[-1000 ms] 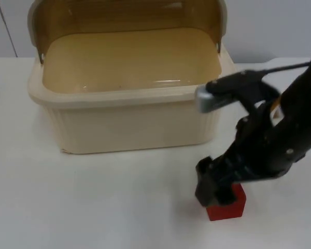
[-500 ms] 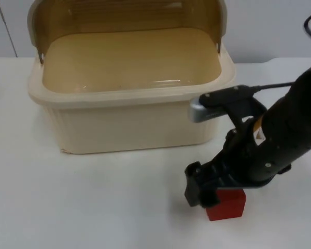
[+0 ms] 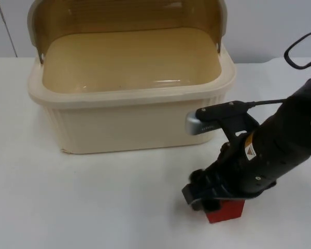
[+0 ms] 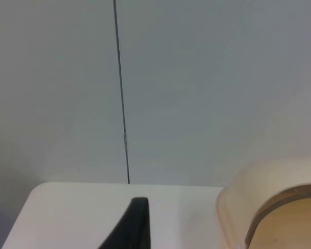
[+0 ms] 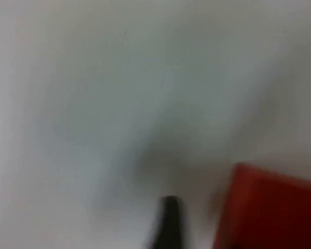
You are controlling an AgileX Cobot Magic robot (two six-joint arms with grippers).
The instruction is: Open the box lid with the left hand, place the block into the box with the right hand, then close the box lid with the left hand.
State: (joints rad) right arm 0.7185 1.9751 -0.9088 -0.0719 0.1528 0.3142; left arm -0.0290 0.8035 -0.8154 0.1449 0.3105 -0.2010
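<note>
box (image 3: 129, 111) sits far-left of centre on the white table (image 3: 67, 207), lid (image 3: 124, 18) swung up and back against the grey wall (image 4: 197, 78), inside bare. red block (image 3: 225, 210) is on the table near-right of the box, well apart from it. right gripper (image 3: 202, 194) is down on the block's left edge, arm covering most of its top; can't tell whether the fingers are spread or closed on it. right wrist view: block (image 5: 269, 207) just beside a black fingertip (image 5: 168, 220). left gripper waits off to the far left, one fingertip (image 4: 132, 225) visible by the box rim (image 4: 259, 202); finger gap can't be judged.
</note>
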